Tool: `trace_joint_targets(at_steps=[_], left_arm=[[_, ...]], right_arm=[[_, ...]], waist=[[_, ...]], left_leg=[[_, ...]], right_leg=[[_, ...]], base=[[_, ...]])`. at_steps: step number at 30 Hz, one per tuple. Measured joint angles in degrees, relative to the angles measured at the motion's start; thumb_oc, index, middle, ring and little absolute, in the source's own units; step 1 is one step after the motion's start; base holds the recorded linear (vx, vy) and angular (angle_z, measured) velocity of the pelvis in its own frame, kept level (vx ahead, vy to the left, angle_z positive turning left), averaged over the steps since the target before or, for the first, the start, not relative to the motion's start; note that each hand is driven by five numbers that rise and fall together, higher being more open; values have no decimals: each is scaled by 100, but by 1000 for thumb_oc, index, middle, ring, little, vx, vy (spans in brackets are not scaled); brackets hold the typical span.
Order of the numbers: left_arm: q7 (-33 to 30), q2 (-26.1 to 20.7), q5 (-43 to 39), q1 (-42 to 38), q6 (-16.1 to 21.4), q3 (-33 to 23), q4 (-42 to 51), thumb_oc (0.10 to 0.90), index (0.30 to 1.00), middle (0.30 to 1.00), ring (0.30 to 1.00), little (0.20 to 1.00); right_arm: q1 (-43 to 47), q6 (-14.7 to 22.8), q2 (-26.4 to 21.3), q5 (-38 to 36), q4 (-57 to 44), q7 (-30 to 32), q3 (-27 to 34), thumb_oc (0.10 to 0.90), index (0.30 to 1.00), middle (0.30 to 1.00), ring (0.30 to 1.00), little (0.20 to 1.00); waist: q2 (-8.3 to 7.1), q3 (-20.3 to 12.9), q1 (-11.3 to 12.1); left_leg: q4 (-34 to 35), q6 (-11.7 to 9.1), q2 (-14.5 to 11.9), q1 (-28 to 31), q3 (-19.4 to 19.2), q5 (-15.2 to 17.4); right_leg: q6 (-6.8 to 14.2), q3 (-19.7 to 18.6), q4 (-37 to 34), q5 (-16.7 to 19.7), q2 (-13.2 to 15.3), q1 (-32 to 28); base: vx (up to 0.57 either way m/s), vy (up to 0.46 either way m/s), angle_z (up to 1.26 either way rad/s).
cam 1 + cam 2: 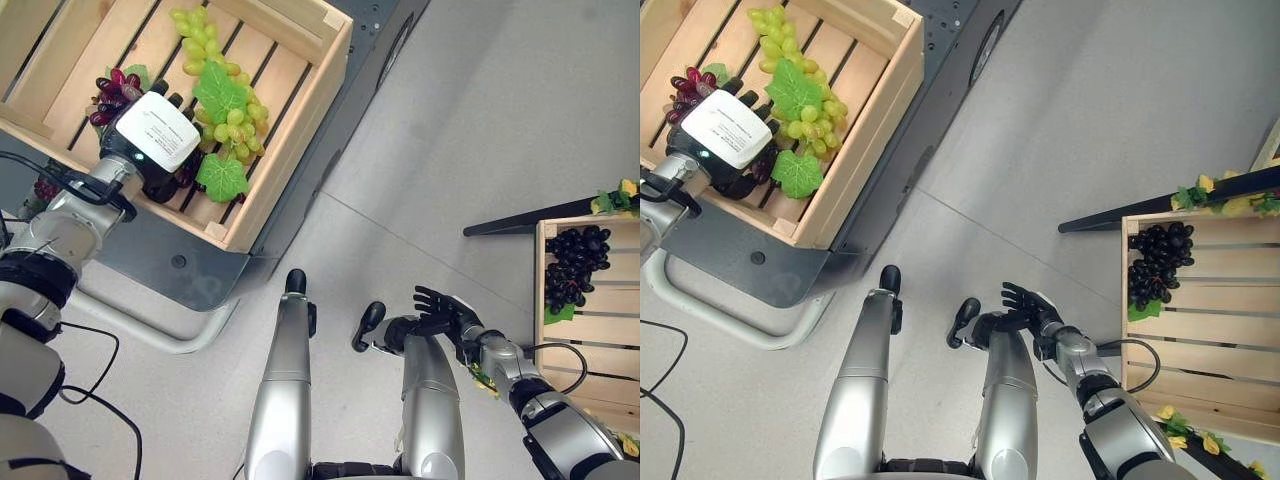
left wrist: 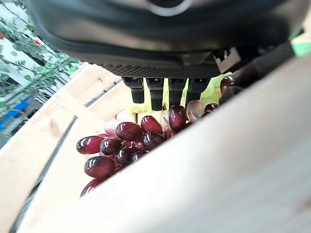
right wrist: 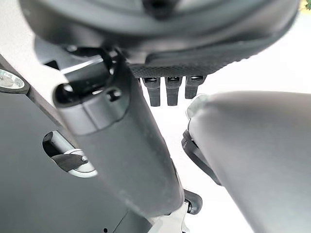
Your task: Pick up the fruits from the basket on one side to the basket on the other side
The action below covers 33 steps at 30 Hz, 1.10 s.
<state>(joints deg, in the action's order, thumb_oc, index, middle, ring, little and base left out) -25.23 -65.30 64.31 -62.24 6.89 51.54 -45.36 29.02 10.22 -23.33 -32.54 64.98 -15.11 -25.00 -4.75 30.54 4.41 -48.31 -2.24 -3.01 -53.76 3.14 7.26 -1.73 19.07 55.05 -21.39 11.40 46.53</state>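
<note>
A bunch of red grapes (image 1: pixel 112 92) lies in the left wooden crate (image 1: pixel 290 110), next to a large bunch of green grapes (image 1: pixel 232 120) with leaves. My left hand (image 1: pixel 152 130) hovers low over the red bunch inside the crate. In the left wrist view its fingers (image 2: pixel 155 92) reach straight out just above the red grapes (image 2: pixel 126 141), with the crate wall (image 2: pixel 233 170) in front. A dark grape bunch (image 1: pixel 575 262) rests in the right crate (image 1: pixel 585 330). My right hand (image 1: pixel 440 305) hangs beside my right leg, fingers spread and holding nothing.
The left crate sits on a dark grey cart (image 1: pixel 150 250) with a pale tube frame (image 1: pixel 150 330). A black bar (image 1: pixel 500 228) and some yellow-green leaves (image 1: pixel 615 198) border the right crate. Grey floor (image 1: pixel 480 120) lies between the two crates.
</note>
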Motion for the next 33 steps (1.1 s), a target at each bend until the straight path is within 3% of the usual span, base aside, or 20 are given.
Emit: trace_joint_targets(at_steps=[2,5,9,13,19,21,22,23,30,33], left_arm=[[205,-82,-361,-95,211,53,29,800,900,900,900,900],[1088,-140,-1094,-313,417,174,153,800,900,900,900,900],[2531,-195,-2201,-545,186,173,514,800,900,900,900,900],[3034,-127,-2314,-728,-88,192,568,800,900,900,900,900],[3264,7,-2133,-1041,-376,498,609,800,900,900,900,900],[3302,58,-1989,-1099,-421,551,619,712,768,768,768,768],[3335,82,-1924,-1120,-438,562,630,579,568,568,568,568],[3370,131,-1830,-1161,-508,601,645,400,300,300,300,300],[3335,153,-1606,-1073,-462,911,519,400,300,300,300,300],[3023,154,-1552,-960,-458,906,465,400,300,300,300,300]], right_arm=[[-1,10,1,-1,-1,0,1,800,900,900,900,900],[2,12,1,0,-5,0,1,800,900,900,900,900],[35,10,9,-2,-8,0,-3,800,900,900,900,900],[114,7,27,-197,-68,-62,-6,800,900,900,900,900],[107,7,30,-397,-107,-71,-9,800,900,900,900,900],[106,8,28,-404,-105,-70,-5,800,900,900,900,900],[104,8,31,-404,-106,-71,-6,800,900,900,900,900],[96,9,36,-409,-106,-71,-7,800,900,900,900,900],[83,19,94,-447,-103,-134,-6,800,900,900,900,900],[75,28,127,-448,-94,-139,-4,800,900,900,900,900]], waist=[[-1,0,-2],[-1,0,-1],[1,-1,1],[5,-3,-44],[4,-4,-43],[5,-5,-42],[5,-5,-42],[4,-5,-42],[4,-5,-60],[4,-5,-37]], left_leg=[[18,2,2,-20,-6,-1],[84,12,3,-16,-30,-10],[160,13,3,8,-59,-10],[214,8,-3,37,-80,-12],[308,-51,-3,46,-60,-51],[316,-62,-2,45,-54,-56],[317,-67,-3,44,-48,-59],[323,-71,-2,42,-39,-62],[335,-55,2,121,-37,-52],[330,-49,5,161,-34,-48]], right_leg=[[3,1,-19,4,3,14],[9,3,-68,21,6,18],[28,-5,-137,35,9,15],[24,-10,-165,35,9,13],[5,23,-213,26,7,12],[1,37,-219,23,6,8],[1,45,-225,23,5,3],[1,58,-239,23,2,-4],[7,83,-306,28,6,-124],[8,83,-308,29,7,-172]], base=[[-18,34,2],[-25,39,2],[-13,21,0],[0,0,0],[-12,-25,2],[-7,-40,2],[-6,-51,3],[-8,-62,3],[-4,-18,0],[-3,-8,1]])
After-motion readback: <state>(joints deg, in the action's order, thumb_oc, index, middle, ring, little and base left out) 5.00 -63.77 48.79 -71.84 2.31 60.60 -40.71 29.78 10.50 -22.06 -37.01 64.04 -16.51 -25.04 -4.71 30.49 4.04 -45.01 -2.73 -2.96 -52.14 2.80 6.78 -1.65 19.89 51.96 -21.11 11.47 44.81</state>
